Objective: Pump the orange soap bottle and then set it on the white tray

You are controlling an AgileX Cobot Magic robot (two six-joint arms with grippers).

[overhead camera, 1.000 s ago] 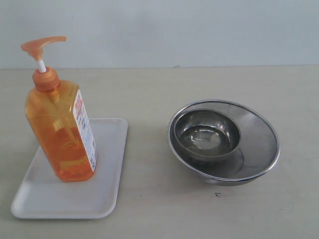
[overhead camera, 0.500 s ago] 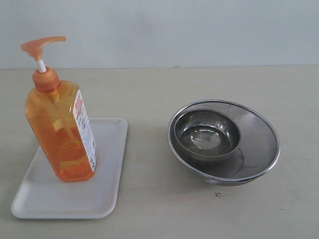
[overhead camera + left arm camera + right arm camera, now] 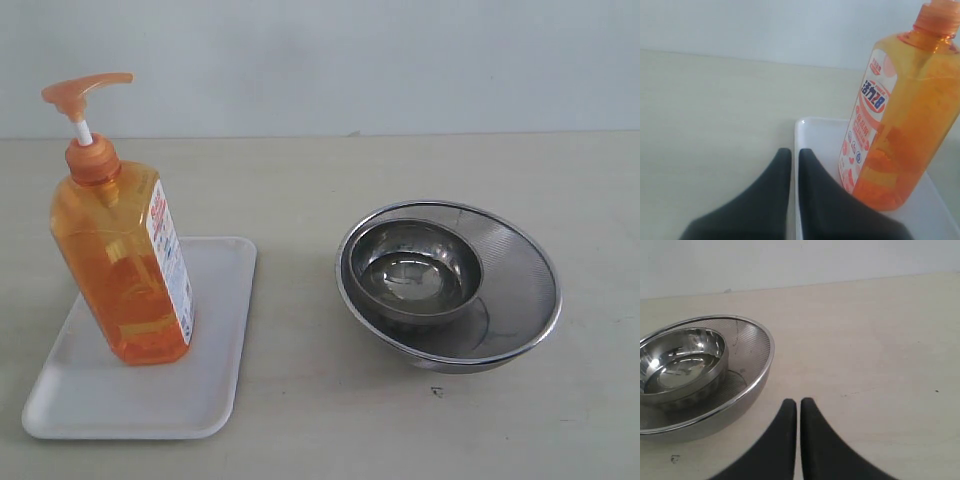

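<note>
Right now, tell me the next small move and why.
Probably none beyond keeping both arms back: the orange soap bottle already stands upright on the white tray, and the left gripper and right gripper are shut, holding nothing. Whether it was pumped can't be told.

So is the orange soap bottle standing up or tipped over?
Upright: the orange soap bottle stands on its base on the white tray, pump head on top.
</note>
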